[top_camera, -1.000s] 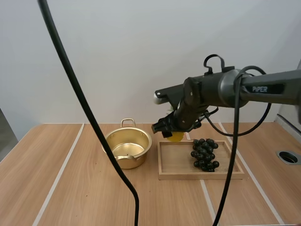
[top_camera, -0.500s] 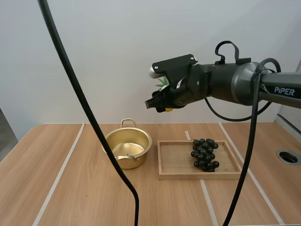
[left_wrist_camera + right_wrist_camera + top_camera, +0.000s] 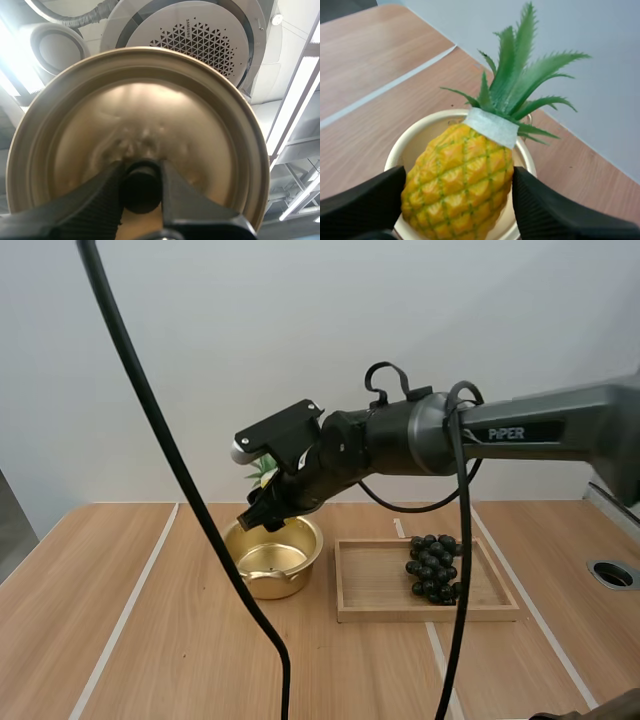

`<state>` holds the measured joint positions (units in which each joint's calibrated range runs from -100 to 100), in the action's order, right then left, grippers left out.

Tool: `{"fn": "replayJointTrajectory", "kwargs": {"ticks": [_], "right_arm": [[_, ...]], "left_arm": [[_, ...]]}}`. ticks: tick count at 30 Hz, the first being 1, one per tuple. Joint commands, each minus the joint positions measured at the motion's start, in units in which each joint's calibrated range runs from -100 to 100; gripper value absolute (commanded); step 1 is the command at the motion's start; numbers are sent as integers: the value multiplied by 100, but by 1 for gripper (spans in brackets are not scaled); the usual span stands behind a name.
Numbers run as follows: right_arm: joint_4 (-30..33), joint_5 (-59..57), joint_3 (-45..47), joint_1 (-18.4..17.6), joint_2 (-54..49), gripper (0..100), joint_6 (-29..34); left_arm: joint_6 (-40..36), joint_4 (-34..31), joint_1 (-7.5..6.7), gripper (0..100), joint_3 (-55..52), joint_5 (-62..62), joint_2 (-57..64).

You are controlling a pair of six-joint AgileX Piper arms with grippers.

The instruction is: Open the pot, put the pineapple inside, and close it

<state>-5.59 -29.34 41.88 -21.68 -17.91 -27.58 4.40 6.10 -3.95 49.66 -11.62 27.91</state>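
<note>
My right gripper hangs just above the open golden pot on the table's left half, shut on a yellow pineapple with green leaves. In the right wrist view the fruit sits between both fingers, directly over the pot's pale rim. The golden lid is held up off the table, its top side toward the left wrist camera. My left gripper is shut on the lid's black knob.
A wooden tray lies right of the pot with a bunch of dark grapes in its right half. A round metal hole sits at the table's right edge. Bare wood stretches left of the pot and along the front.
My right arm carried the pineapple from the tray up, then left and down to just over the open pot. The tray and grapes stayed put.
</note>
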Motion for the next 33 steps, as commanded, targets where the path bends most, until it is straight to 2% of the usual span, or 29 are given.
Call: {"fn": "replayJointTrajectory", "kwargs": {"ticks": [1,10,22,32,33], "right_arm": [[-10,300,-25,-10,277,0,-42],[165,739,-25,-13,1180,0,-72],[165,1574,-25,-13,1569,0,-293],[121,1441,-25,-19,1771,0,-268],[121,1441,-25,-19,1771,3,-268]], "left_arm": [[18,-66,-4,0,2,-158,40],[18,-71,-4,0,2,-193,79],[18,-71,-4,0,2,-193,110],[18,-71,-4,0,2,-252,133],[18,-71,-4,0,2,-252,133]]}}
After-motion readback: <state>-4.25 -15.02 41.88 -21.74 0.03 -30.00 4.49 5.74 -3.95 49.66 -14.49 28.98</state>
